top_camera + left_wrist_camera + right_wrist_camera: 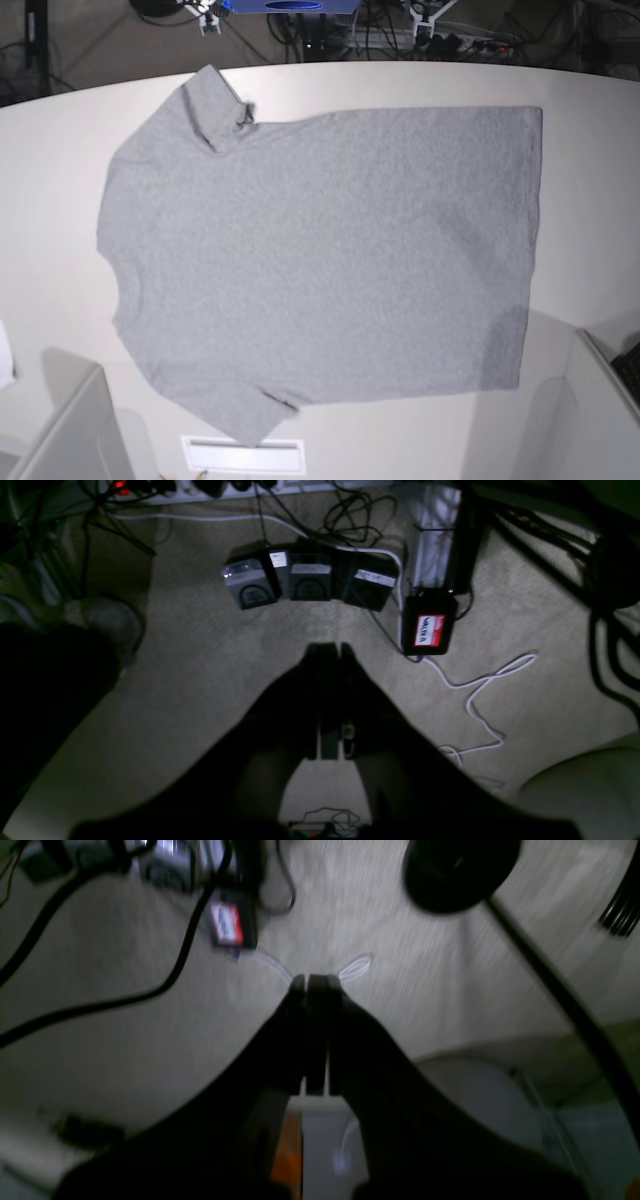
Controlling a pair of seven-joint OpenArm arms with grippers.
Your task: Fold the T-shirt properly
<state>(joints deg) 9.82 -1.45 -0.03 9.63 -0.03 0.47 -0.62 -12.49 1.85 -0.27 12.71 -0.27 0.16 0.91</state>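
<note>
Basically the desk [590, 170] is the biggest thing in the base view: white, rounded far edge; the T-shirt [320, 260] lies spread flat on it, plain grey side up, covering most of the middle; collar end toward that view's left, hem [530, 240] a straight edge toward its right; one sleeve [210, 105] points at the far edge, the other sleeve [245, 410] at the near edge, its tip just beside a white slot plate [243, 455].

Handling, my read: light, limp knit cotton; no stiffness, so it drapes and sags from whatever point gets lifted; drags on the desk rather than slides clean; not fragile; a single-layer pinch will peel the top layer off the bottom, so pinch both layers at an edge. Best holds look like hem corners and shoulder/sleeve seams, where the fabric is doubled and thicker; one arm on each end of the same edge to carry a fold over evenly.

Just the ends of both arms show at the top edge of the base view; both wrist cameras look down at carpet floor [200, 670] and cables, well away from the shirt.

Left gripper [330, 652]: fingers pressed together, nothing between them; right gripper [312, 982]: same, fingers closed and empty; that view is motion-blurred.
</note>
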